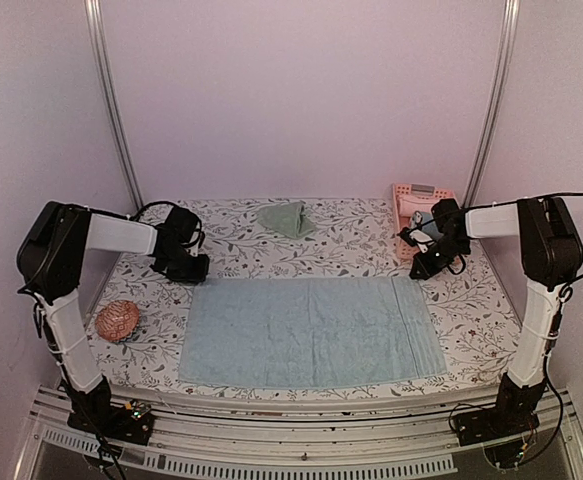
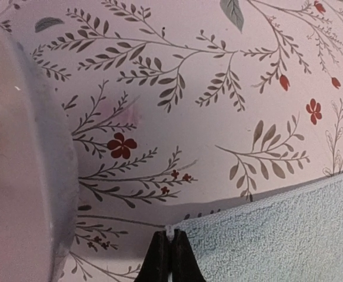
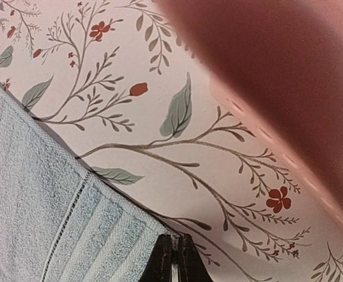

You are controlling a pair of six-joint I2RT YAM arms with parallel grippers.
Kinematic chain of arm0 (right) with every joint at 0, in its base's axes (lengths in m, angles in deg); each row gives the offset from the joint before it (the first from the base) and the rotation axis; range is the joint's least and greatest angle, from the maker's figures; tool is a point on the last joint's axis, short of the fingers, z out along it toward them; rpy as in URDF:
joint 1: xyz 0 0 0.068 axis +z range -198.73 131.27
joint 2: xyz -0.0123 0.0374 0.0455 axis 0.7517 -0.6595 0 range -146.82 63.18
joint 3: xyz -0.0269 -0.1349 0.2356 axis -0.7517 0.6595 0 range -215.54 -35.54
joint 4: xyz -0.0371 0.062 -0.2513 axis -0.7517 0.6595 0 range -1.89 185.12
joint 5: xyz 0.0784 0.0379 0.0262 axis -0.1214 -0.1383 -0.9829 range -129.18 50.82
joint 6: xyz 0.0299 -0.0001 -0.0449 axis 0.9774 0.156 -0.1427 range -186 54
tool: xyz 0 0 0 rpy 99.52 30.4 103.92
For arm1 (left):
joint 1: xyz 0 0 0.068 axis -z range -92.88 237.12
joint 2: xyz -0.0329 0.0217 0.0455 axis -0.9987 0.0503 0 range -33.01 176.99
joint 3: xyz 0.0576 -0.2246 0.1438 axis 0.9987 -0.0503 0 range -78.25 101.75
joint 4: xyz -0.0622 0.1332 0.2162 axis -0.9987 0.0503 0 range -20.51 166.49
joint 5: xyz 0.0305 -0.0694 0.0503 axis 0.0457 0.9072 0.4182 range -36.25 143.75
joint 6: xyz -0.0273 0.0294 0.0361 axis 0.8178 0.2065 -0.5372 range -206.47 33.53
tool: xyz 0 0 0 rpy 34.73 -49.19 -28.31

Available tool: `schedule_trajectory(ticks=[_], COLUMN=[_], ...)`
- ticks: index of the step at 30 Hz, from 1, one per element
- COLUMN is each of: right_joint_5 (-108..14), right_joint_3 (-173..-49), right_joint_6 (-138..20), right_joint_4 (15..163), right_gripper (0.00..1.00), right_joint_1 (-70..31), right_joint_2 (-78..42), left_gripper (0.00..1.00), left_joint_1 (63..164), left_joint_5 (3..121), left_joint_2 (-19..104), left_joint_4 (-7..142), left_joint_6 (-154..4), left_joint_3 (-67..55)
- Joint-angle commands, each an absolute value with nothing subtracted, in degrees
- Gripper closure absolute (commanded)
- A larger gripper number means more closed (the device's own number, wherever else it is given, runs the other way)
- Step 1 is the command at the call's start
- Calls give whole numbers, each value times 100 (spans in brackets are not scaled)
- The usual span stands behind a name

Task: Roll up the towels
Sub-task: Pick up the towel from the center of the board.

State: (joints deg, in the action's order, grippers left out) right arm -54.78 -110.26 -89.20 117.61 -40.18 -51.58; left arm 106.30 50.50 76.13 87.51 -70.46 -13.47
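Note:
A light blue towel lies spread flat on the flowered tablecloth, long side running left to right. My left gripper sits at its far left corner, shut on the very tip of that corner. At the far right corner my right gripper is likewise shut, with the ribbed hem of the towel meeting its fingertips. A pale sage-green towel sits crumpled at the back centre, away from both grippers.
A pink slatted basket stands at the back right, just behind my right gripper, and fills the upper right of the right wrist view. A pinkish-brown ball-like thing rests near the table's left edge. Walls close in on three sides.

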Motion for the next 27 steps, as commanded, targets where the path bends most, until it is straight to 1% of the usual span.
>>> schedule_trajectory(ticks=[1,7,21,27], right_joint_5=[-5896,-6104,-6116,-6315], right_joint_3=[-11078,-11035,-10753,-10410], right_joint_6=[-8960,-9025,-9218,-9355], right_joint_4=[11901,12017,12108,12183], right_gripper=[97,97,97,97], right_joint_1=[-4076,-4108,-4345,-4348], right_joint_2=[-4717,-4364,-3709,-3370], left_gripper=[100,100,100,100], left_joint_1=[10719,10718,10707,10707], left_joint_5=[5020,4947,5011,5370], left_joint_2=[6840,6082,5306,5096], left_joint_4=[8522,8277,8512,8780], left_joint_6=[-7084,-7110,-7131,-7038], left_joint_3=[-1563,-1939,-2243,-2427])
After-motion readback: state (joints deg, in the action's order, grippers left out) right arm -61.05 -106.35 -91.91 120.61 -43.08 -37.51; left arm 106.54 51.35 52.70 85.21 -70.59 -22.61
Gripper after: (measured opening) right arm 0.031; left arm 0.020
